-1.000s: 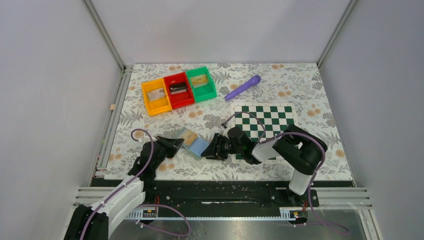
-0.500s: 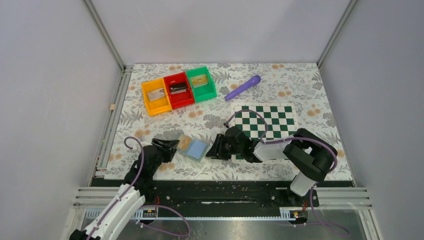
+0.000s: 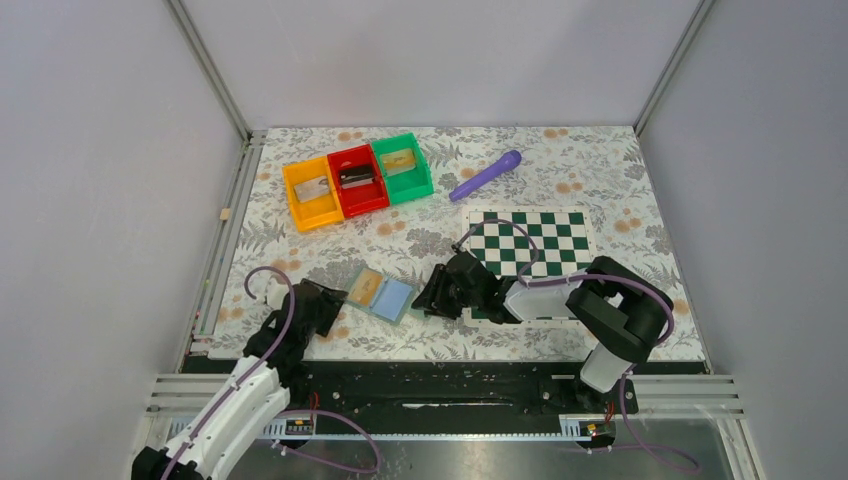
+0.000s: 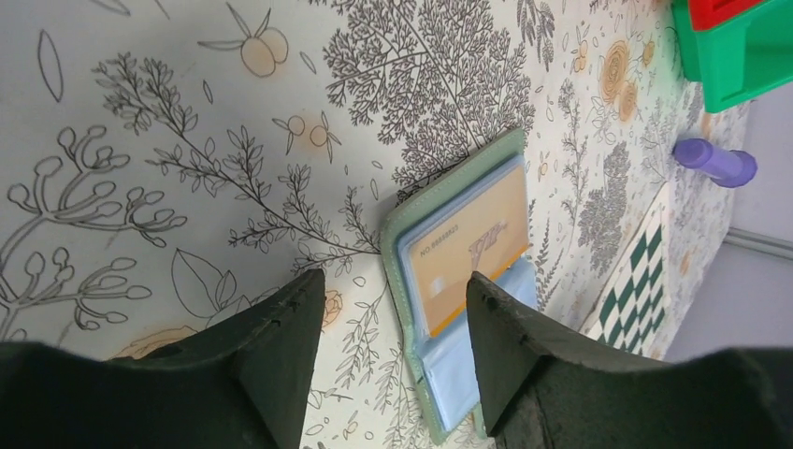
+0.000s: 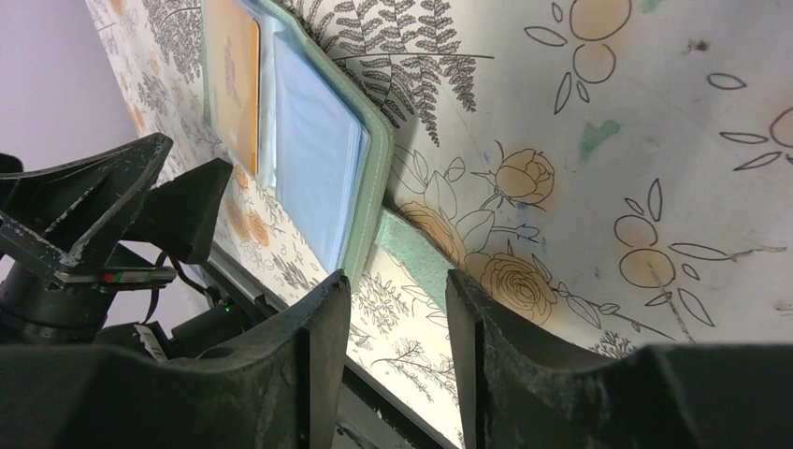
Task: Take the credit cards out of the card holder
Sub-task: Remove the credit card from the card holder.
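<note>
The card holder (image 3: 395,299) lies spread open on the flowered table, its teal edge around two light-blue panels. A tan credit card (image 3: 365,287) sits in its left panel; the left wrist view shows that credit card (image 4: 472,248) tucked in the clear pocket. My left gripper (image 3: 328,298) stands open just left of the holder, touching nothing. My right gripper (image 3: 432,293) is open at the holder's right edge. In the right wrist view the holder's green strap (image 5: 416,253) lies on the table and runs toward the gap between that gripper's fingers.
Orange (image 3: 296,195), red (image 3: 338,185) and green (image 3: 425,170) bins stand in a row at the back left. A purple cylinder (image 3: 485,175) lies at the back. The green-and-white chessboard (image 3: 535,240) is under the right arm. The table's front edge is close behind both grippers.
My left gripper has opened, let go of the holder's left edge and drawn back left. The holder, earlier raised on that side, now lies flat. The right gripper barely moved.
</note>
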`<move>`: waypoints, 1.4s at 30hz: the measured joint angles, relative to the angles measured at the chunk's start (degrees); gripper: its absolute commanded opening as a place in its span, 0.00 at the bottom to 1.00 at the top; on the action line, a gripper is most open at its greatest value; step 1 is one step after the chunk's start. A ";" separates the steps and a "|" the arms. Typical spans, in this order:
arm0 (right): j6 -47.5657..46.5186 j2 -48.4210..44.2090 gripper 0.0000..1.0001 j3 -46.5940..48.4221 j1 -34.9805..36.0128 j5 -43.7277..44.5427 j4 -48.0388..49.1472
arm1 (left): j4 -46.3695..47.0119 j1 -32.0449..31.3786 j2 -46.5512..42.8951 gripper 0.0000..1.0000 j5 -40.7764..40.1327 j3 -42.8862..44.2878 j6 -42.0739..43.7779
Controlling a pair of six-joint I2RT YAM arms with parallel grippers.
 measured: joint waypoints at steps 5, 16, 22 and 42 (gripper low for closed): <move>0.17 -0.81 0.49 0.02 1.16 2.93 -1.73 | 0.37 0.07 3.15 0.63 -2.38 1.97 5.22; -2.23 -0.96 0.38 3.48 1.09 4.76 -5.99 | 7.93 6.67 28.89 0.62 6.16 14.29 24.20; -4.61 -0.68 0.33 3.06 -1.68 4.83 -7.17 | 14.69 6.75 34.91 0.58 14.56 14.16 26.95; -17.70 -12.39 0.44 6.86 -5.38 2.21 -16.02 | 20.09 3.72 21.00 0.49 24.00 1.86 19.61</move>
